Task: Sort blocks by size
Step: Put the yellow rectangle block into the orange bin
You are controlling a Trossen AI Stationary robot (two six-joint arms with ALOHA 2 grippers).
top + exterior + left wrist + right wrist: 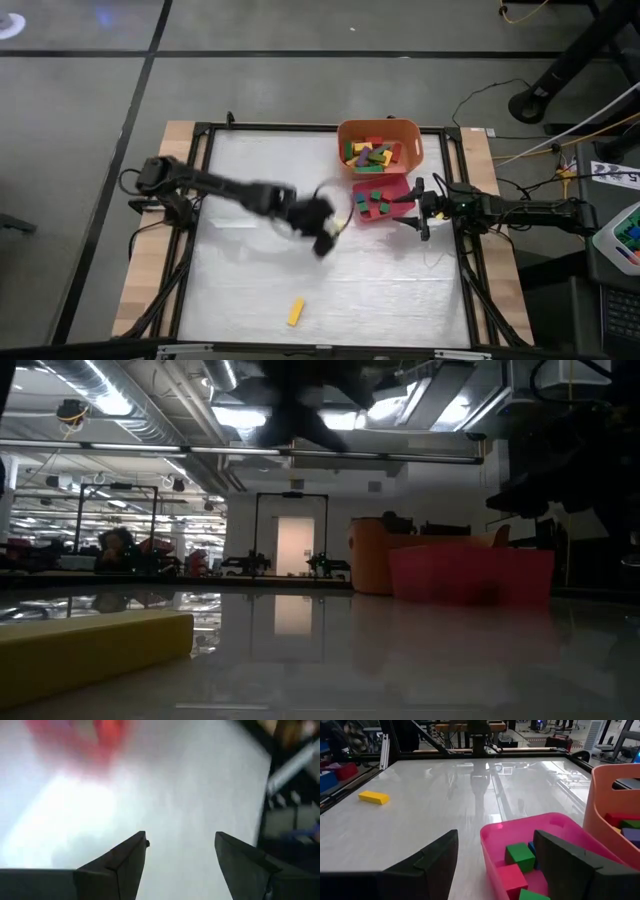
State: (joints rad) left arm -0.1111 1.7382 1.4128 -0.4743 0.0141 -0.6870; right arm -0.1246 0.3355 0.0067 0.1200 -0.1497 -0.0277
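Table (pixel 250 280) under me is white, with one yellow bar (pixel 296 312) alone near its front edge. Over the middle, blurred, hangs my left gripper (pixel 325 238), jaws apart on nothing. Right of it, cubes lie in the pink tray (pixel 402 212), longer blocks in the orange bin (pixel 380 127) behind. My right gripper (pixel 421 212) waits beside the tray, jaws apart.

You see the left arm's gripper (pixel 322 228) only as a motion smear over the white table (pixel 250 290), its fingers unreadable from above. The yellow wooden bar (pixel 90 643) runs off the low view's edge. The orange plastic bin (pixel 615 815) is partly hidden there by the pink tray.
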